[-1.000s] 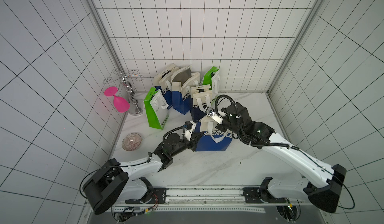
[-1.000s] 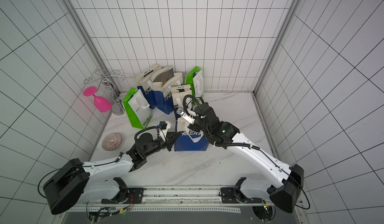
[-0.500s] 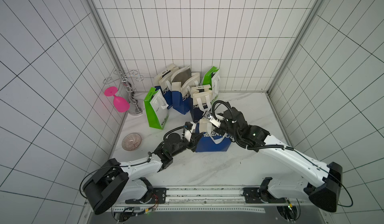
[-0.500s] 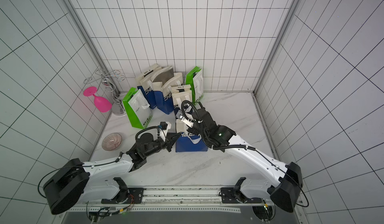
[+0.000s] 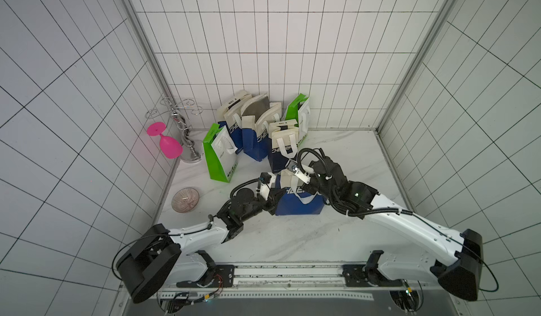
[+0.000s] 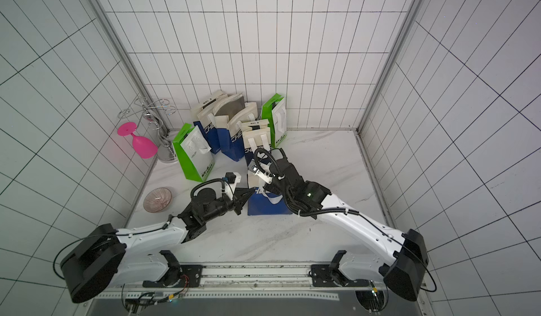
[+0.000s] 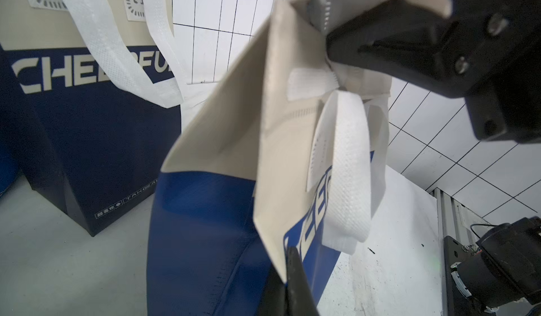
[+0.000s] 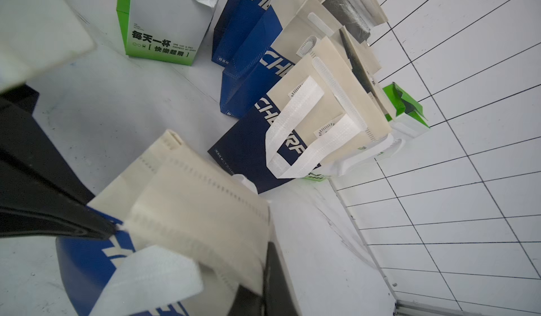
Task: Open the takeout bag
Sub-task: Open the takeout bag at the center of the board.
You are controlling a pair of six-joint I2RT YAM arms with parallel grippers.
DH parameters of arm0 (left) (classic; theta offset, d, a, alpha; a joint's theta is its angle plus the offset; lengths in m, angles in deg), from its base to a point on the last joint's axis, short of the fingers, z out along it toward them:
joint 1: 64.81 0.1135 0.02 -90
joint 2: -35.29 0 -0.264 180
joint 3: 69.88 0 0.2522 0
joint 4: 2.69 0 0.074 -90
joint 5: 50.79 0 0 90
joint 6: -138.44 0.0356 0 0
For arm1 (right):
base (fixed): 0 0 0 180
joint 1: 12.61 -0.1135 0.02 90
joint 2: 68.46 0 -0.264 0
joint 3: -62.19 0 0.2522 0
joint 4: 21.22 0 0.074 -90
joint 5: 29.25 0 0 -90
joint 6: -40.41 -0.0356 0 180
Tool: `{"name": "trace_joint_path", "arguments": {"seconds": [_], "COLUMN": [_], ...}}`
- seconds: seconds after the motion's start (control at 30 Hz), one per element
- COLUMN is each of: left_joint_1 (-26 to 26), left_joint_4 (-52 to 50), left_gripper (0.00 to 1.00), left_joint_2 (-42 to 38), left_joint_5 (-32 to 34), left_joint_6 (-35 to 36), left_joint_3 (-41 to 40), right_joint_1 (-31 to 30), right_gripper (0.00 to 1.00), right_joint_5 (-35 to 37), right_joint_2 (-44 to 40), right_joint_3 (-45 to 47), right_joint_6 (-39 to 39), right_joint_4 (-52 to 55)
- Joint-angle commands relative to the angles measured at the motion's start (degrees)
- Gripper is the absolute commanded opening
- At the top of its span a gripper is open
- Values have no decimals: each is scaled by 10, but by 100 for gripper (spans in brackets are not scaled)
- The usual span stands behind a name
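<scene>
The takeout bag (image 5: 300,204), blue below and cream above with white handles, stands mid-table in both top views (image 6: 268,204). My left gripper (image 5: 276,196) reaches in from the bag's left side. In the left wrist view its jaws (image 7: 288,259) are shut on the cream side fold of the bag (image 7: 222,142). My right gripper (image 5: 304,186) comes from the right, over the bag's top. In the right wrist view it (image 8: 269,254) is shut on the cream top flap (image 8: 193,203). The bag's mouth looks folded together.
Several other bags stand against the back wall: a green-and-white one (image 5: 219,156), blue-and-cream ones (image 5: 257,136) and a navy one (image 5: 282,152) just behind the takeout bag. At the left sit a pink goblet (image 5: 168,146), a silver rack (image 5: 184,130) and a glass dish (image 5: 185,199).
My right gripper has come down onto the bag's top and closed on the cream flap. The left gripper has kept its hold at the bag's side.
</scene>
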Motion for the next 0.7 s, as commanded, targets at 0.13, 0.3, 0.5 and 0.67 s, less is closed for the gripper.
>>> {"name": "trace_joint_path", "arguments": {"seconds": [0.13, 0.3, 0.5, 0.67], "left_joint_1": [-2, -2, -2, -2], "left_joint_4": [-20, -24, -34, -44], "left_gripper": [0, 0, 0, 0], "left_joint_2": [-14, -16, -23, -26], "left_joint_5": [5, 6, 14, 18], "left_joint_6": [-1, 1, 3, 7], "left_joint_3": [-7, -7, -8, -7], "right_joint_1": [-2, -1, 1, 3], "right_gripper": [0, 0, 0, 0], "right_joint_5": [20, 33, 37, 37], "right_joint_2": [-5, 2, 18, 33], "right_joint_3": [-35, -114, -187, -230], "right_joint_6": [13, 39, 68, 82], "right_joint_4": [60, 124, 198, 224]}}
